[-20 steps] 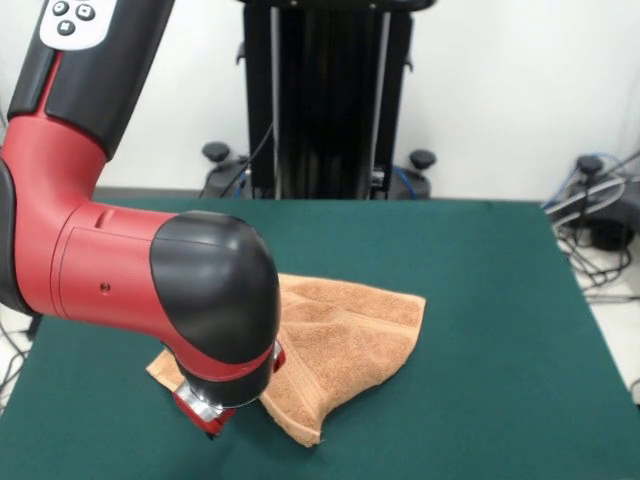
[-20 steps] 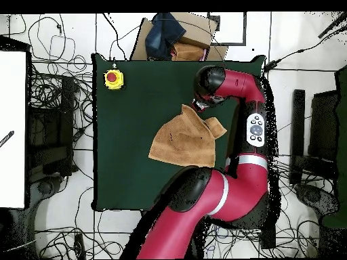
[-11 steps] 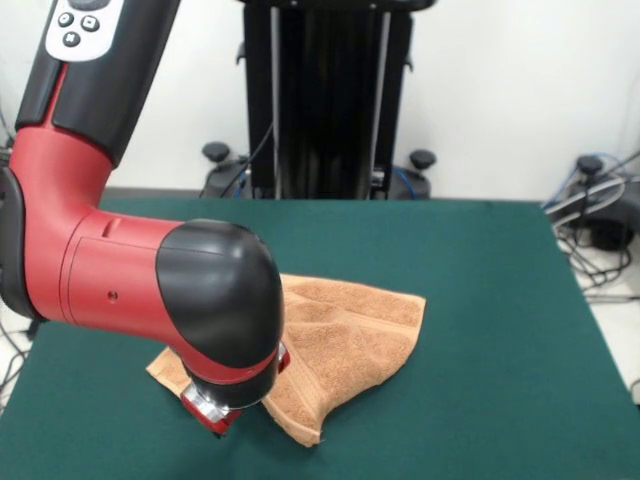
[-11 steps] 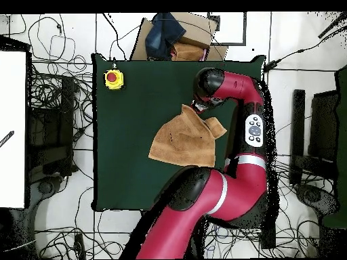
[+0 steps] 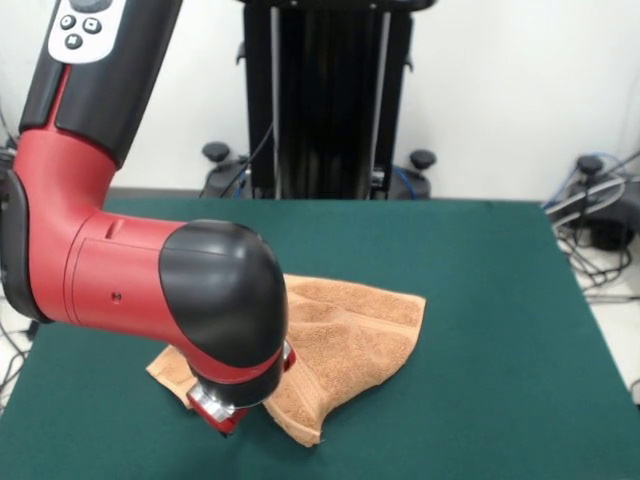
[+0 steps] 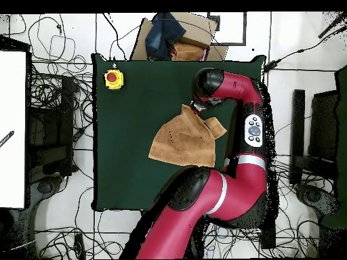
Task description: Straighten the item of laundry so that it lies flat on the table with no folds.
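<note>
towel (image 5: 345,340) folded on table (image 5: 480,300) | under gripper (image 5: 222,420) | jaws state hidden

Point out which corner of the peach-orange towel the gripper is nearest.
The corner at the front view's lower left: the gripper hangs there, while the peach-orange terry towel spreads its other corners out rightward over the dark green felt table.

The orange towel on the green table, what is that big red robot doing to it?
The red robot arm is reaching down with its gripper at one corner of the peach-orange towel. It is trying to spread the towel flat on the green table. The towel is not flat yet: it is bunched and folded over itself. The arm hides the gripper's tips.
</note>
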Robot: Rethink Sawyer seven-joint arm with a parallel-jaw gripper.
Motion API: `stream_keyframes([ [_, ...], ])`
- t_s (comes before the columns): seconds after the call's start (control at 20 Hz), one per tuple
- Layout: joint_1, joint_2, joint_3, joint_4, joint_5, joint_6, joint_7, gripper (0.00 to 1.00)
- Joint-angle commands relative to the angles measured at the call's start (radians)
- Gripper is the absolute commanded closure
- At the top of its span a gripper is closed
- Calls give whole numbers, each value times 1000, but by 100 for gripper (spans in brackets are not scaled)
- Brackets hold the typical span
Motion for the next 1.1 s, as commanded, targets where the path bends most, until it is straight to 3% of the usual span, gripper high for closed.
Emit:
stream_keyframes([
  [0.05,15,2,-35,150,28,-3,231,0],
  [0.35,15,-4,-52,181,33,0,234,0],
  [1.1,6,1,-63,237,59,-127,271,0],
])
